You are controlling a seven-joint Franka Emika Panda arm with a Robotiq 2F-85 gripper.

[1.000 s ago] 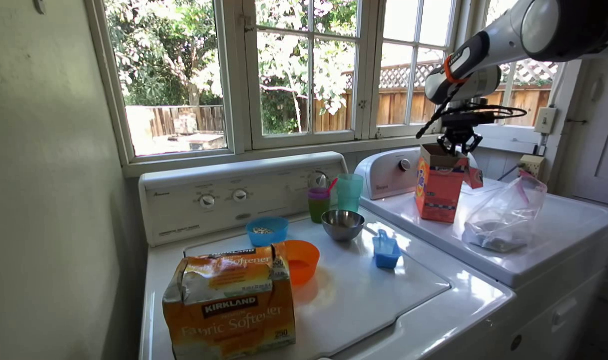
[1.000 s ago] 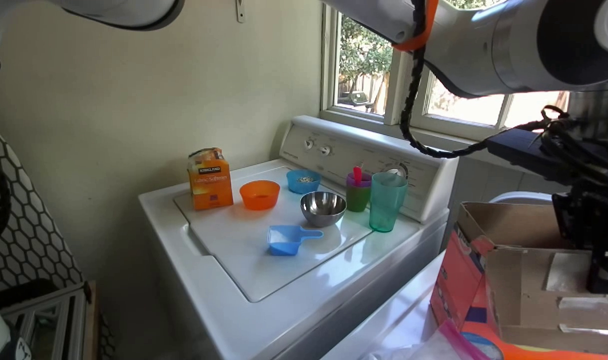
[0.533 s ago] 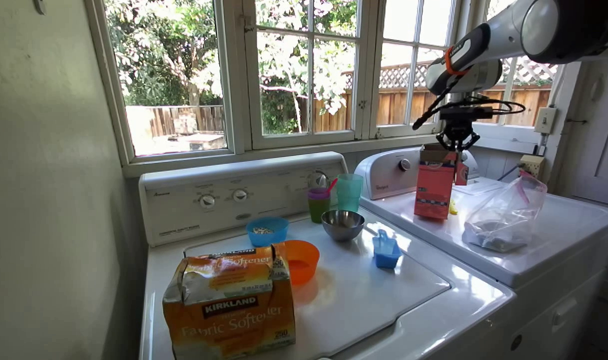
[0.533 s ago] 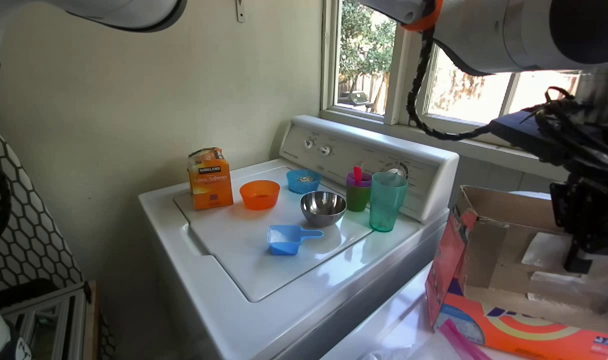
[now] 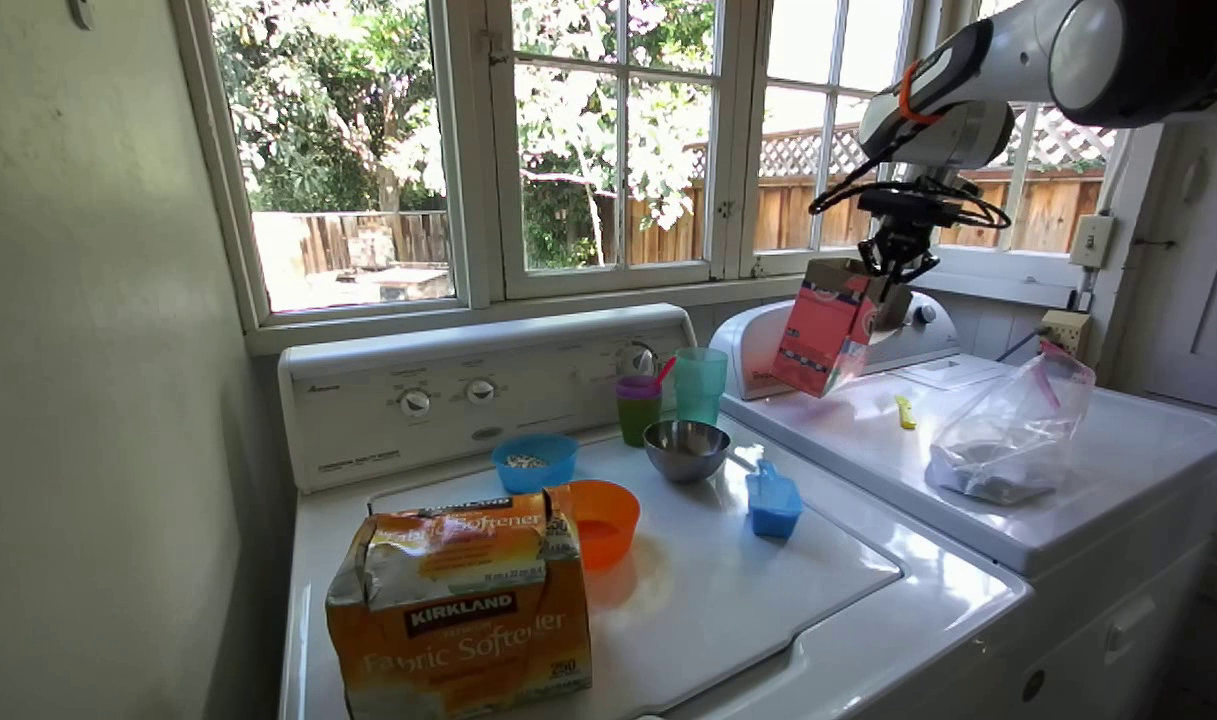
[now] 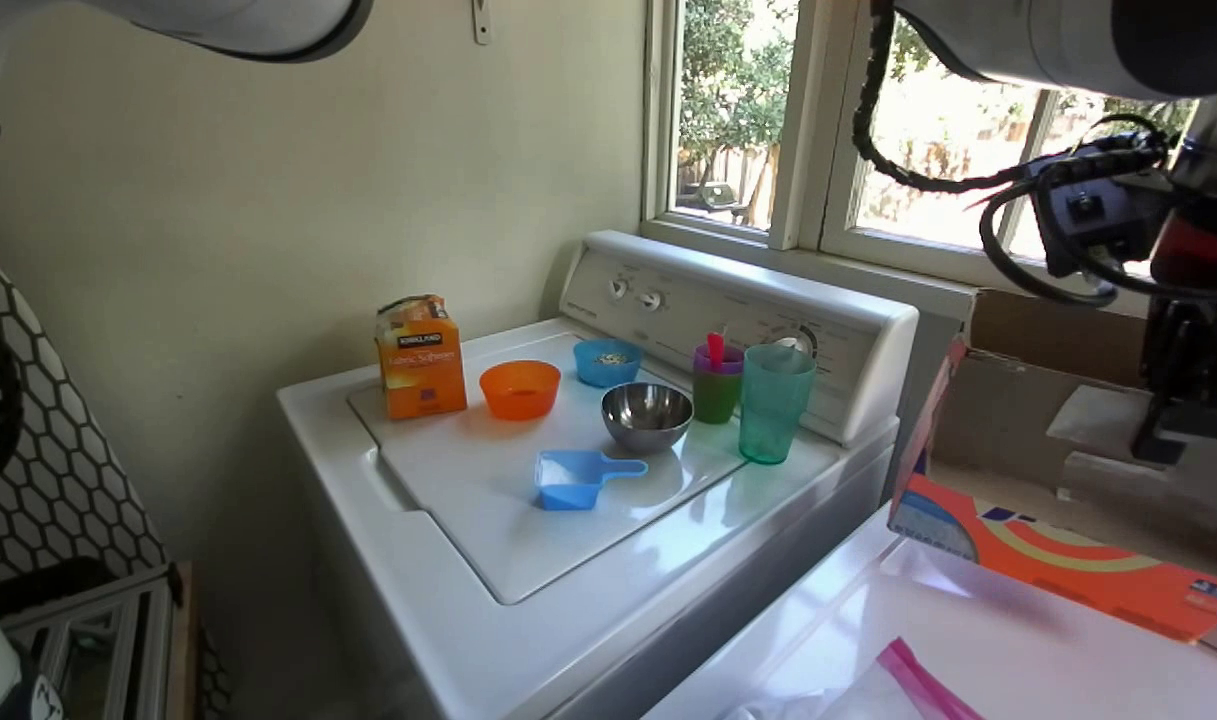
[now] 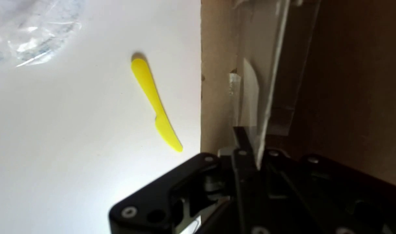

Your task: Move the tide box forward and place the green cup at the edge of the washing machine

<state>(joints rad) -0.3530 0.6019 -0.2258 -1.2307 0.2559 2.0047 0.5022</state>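
Observation:
The tide box (image 5: 818,340) is tilted and appears raised above the adjoining white appliance; in an exterior view its open top and orange face (image 6: 1068,570) show. My gripper (image 5: 888,287) is at its open top, shut on one cardboard wall or flap. In the wrist view the gripper (image 7: 258,146) has the cardboard edge between its fingers, with the box's dark inside (image 7: 347,81) to the right. The green cup (image 5: 700,385) stands upright at the back right of the washing machine (image 5: 708,620), apart from the gripper; it also shows in an exterior view (image 6: 776,405).
On the washing machine are stacked small cups (image 6: 718,390), a metal bowl (image 6: 648,420), a blue scoop (image 6: 573,480), a blue bowl (image 6: 608,365), an orange bowl (image 6: 520,392) and a softener box (image 5: 468,620). A yellow knife (image 7: 155,104) and plastic bag (image 5: 1013,430) lie on the adjoining appliance.
The gripper has lifted and tilted the tide box and carried it toward the adjoining appliance's back panel and the washing machine. The yellow knife is uncovered. The green cup has not moved.

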